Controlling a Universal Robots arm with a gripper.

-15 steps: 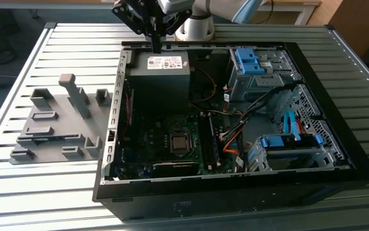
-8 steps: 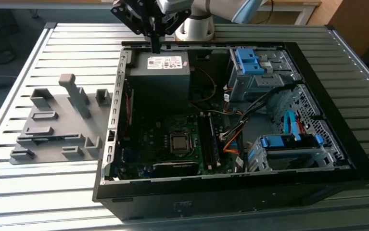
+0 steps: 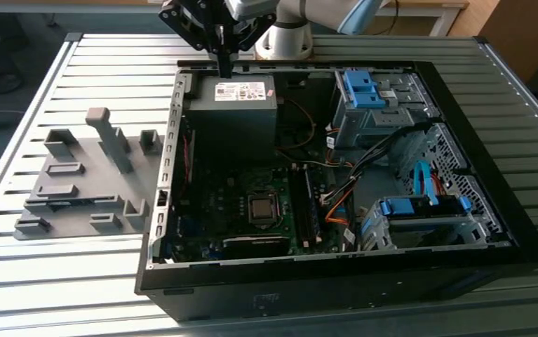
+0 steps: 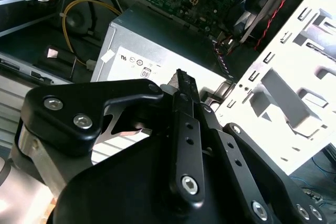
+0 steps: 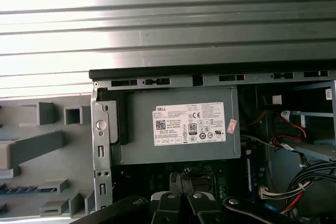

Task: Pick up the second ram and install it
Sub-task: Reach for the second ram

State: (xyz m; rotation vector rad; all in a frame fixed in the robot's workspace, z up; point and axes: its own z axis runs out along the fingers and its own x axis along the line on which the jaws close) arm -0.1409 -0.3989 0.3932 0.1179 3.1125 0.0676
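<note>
- The second ram (image 5: 23, 188), a thin blue-green circuit-board strip, lies in a slot of the grey moulded fixture plate (image 5: 73, 166) in the first wrist view, partly cut off at the picture's edge.
- The fixture plate rests on the slatted metal table (image 3: 63, 295), just beside the open black computer case (image 3: 344, 281), on the exterior view's left.
- The black gripper (image 3: 224, 69) hangs over the grey metal power supply box with a white label (image 3: 236, 105) at the case's far wall, well apart from the strip. Its fingers are pressed together with nothing between them.
- Judgement: the pick-up step is in hand and not yet made. Taking the strip would call for parted fingers set squarely across its long edges. Installing it would call for a level, aligned press into a free slot on the green motherboard (image 3: 240, 210).
</note>
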